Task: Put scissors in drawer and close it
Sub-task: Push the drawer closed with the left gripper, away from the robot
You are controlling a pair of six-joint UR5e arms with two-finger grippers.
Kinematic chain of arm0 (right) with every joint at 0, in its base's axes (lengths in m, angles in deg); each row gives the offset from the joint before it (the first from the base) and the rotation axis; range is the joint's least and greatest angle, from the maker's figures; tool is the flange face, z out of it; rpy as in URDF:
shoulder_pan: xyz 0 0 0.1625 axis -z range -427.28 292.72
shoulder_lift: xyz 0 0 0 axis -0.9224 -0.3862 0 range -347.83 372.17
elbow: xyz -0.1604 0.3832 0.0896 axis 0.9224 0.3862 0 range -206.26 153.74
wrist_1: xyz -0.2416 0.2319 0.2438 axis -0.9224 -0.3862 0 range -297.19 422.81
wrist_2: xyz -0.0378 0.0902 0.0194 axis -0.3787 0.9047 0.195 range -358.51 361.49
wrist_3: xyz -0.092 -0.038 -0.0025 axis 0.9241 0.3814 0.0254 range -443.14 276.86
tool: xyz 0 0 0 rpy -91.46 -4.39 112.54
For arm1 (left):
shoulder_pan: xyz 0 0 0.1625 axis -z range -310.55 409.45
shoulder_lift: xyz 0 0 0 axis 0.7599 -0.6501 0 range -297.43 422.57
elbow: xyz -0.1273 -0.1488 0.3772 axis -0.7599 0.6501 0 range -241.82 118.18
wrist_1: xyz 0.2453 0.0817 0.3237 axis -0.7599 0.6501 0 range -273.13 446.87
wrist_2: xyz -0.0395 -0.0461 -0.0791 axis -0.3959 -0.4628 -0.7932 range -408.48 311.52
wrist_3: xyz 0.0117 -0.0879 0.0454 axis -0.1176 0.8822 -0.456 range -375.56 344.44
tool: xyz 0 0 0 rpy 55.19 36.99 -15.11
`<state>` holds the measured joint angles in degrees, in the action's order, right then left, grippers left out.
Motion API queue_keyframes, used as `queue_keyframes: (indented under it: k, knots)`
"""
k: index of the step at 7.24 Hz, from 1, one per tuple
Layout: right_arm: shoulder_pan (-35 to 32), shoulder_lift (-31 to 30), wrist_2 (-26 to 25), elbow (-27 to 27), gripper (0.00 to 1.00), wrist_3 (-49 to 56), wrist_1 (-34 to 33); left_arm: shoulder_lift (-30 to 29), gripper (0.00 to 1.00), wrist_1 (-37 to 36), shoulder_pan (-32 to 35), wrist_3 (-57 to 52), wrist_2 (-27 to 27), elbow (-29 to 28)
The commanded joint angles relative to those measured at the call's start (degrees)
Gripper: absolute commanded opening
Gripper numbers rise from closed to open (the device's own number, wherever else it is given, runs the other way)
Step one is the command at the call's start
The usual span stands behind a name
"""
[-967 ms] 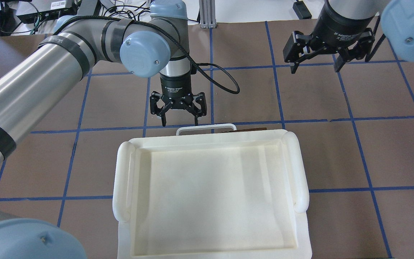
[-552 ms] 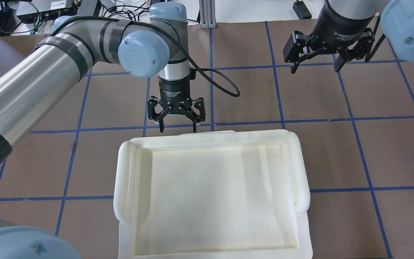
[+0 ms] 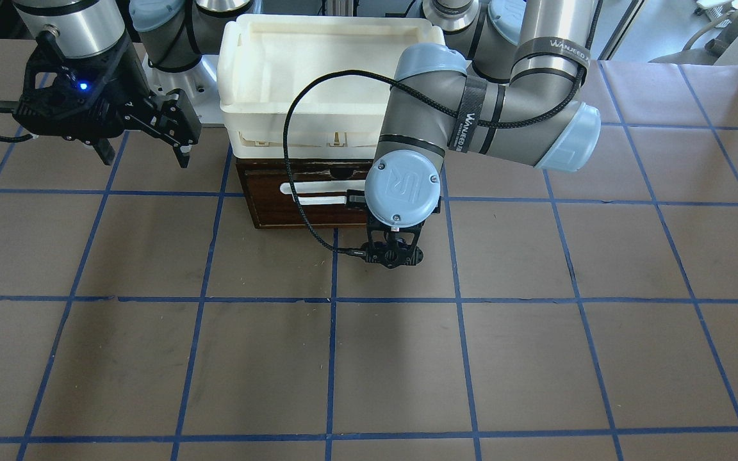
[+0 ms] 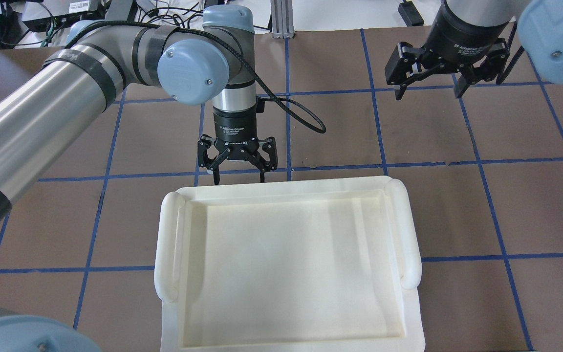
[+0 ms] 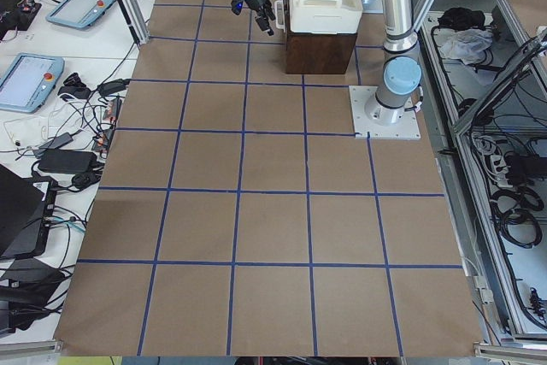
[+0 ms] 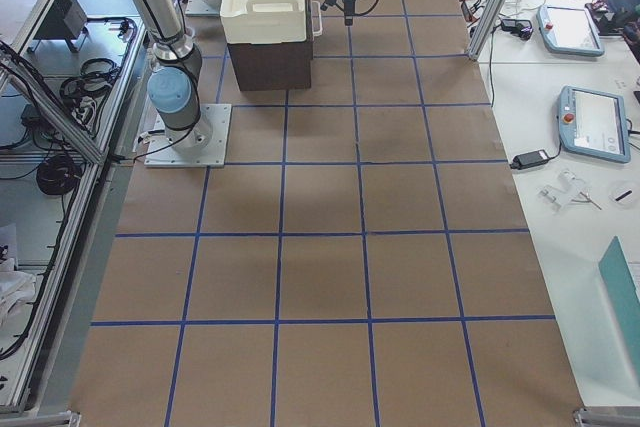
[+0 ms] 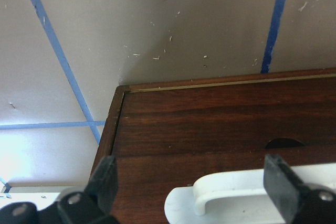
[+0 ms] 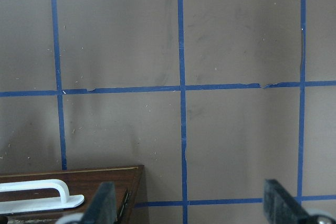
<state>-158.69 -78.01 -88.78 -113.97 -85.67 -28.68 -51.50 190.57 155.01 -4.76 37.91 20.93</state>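
Observation:
The dark brown drawer (image 3: 292,208) with its white bar handle (image 3: 321,194) sits pushed in under the white tray (image 3: 260,96). In the overhead view the tray (image 4: 286,188) hides it. My left gripper (image 4: 238,180) is open, level with the drawer front, fingertips at the tray's far edge. In the left wrist view its fingers (image 7: 105,179) stand either side of the drawer front (image 7: 210,124) and handle (image 7: 247,200), holding nothing. My right gripper (image 4: 428,88) is open and empty, off to the side above the table. The scissors are out of view.
The drawer belongs to a dark wooden box (image 5: 320,53) that carries the tray, close to the robot's base (image 5: 389,113). The right wrist view shows the box's corner and handle end (image 8: 37,192). A black cable (image 3: 292,147) loops from my left wrist in front of the drawer.
My left gripper has moved toward the tray. The drawer's handle and front edge, which stuck out past the tray, have slid under it out of sight. The right arm has not moved.

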Motion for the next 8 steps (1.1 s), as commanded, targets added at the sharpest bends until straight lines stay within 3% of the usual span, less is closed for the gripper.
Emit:
queue_keyframes:
  k: [1,8]
  knots:
    - [0.0,0.0,0.0,0.0,1.0,0.2,0.0,0.3,1.0,0.2,0.0,0.0,0.0,0.8]
    - [0.4,0.0,0.1,0.0,1.0,0.3,-0.2,1.6,1.0,3.0,0.4,0.0,0.7,0.7]
